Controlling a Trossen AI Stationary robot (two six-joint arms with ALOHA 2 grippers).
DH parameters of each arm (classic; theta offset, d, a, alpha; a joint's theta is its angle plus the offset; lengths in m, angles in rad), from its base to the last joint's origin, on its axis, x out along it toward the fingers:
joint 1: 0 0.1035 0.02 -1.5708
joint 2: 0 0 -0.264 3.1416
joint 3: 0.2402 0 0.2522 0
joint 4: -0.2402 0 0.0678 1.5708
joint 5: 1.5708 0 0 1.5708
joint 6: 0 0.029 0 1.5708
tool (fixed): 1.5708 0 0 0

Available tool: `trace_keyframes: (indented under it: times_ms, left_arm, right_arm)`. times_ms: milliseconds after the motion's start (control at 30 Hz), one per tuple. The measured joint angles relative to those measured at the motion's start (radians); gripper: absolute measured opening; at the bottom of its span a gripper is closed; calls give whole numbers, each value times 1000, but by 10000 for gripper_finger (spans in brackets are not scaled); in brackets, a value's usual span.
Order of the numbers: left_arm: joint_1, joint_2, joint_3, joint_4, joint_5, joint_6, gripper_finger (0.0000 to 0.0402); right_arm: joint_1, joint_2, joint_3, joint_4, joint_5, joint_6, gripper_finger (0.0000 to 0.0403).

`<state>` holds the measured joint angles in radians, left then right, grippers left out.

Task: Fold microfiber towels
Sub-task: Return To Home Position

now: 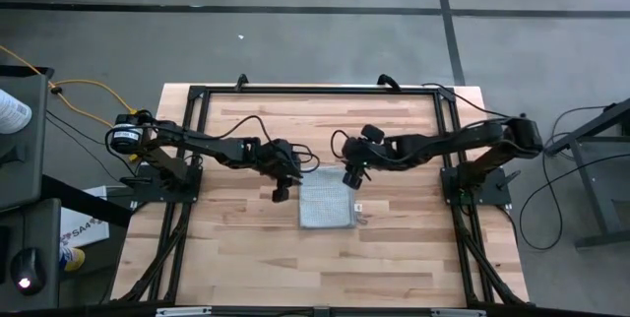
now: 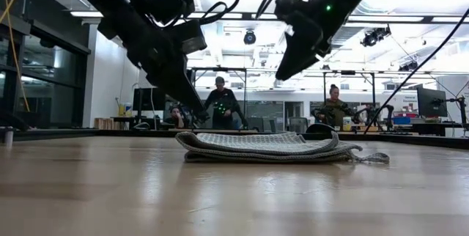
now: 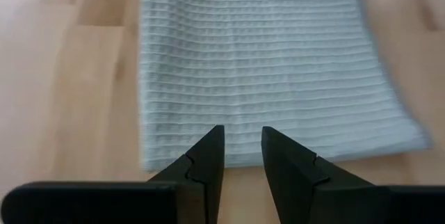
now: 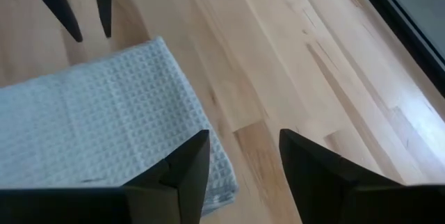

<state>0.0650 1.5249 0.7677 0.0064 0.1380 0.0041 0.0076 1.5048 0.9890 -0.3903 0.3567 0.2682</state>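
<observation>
Pale wooden planks make up the bench (image 1: 236, 258), framed by a black rail, and beyond its far edge the low view takes in a bright workshop where three people (image 2: 220, 100) stand or sit among desks and screens.

The microfiber towel (image 1: 328, 202) lies folded at about the middle of the bench, a flat grey-blue rectangle with its layers stacked, as the low view shows from the side. A small white tag (image 1: 360, 207) sticks out at its right edge.

The left claw (image 1: 282, 191) hangs just beside the towel's left edge, lifted clear of the cloth and touching nothing. Its fingers (image 3: 208, 165) stand only a narrow gap apart, with nothing between them.

The right claw (image 1: 352, 177) hovers over the towel's far right corner, also raised off it. Its fingers (image 4: 184, 172) are partly open and hold nothing. In the right wrist view the towel's corner shows on bare wood, with the left claw's two finger tips across from it.

Both arms reach in from their mounts at the left and right sides of the bench.
</observation>
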Motion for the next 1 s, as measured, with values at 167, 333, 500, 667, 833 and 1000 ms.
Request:
trace_keyframes:
  times_ms: [167,333,500,667,833,1000]
  left_arm:
    - [-5,-7,0,2,39,-64,97]
    - [-27,-19,38,-9,43,-83,97]
    - [-69,-19,118,-32,44,-76,97]
    - [-108,-19,190,-117,46,-61,97]
    - [-146,-19,222,-143,46,-60,97]
    - [-165,-19,222,-196,47,-64,97]
  right_arm:
    - [27,-13,0,-3,0,-1,164]
    - [56,-13,0,-8,0,0,164]
    - [95,-16,0,-23,-1,0,158]
    - [139,-23,0,-25,0,-2,154]
    - [172,-23,-1,-26,-1,12,153]
    - [193,-23,-1,-37,-58,-24,153]
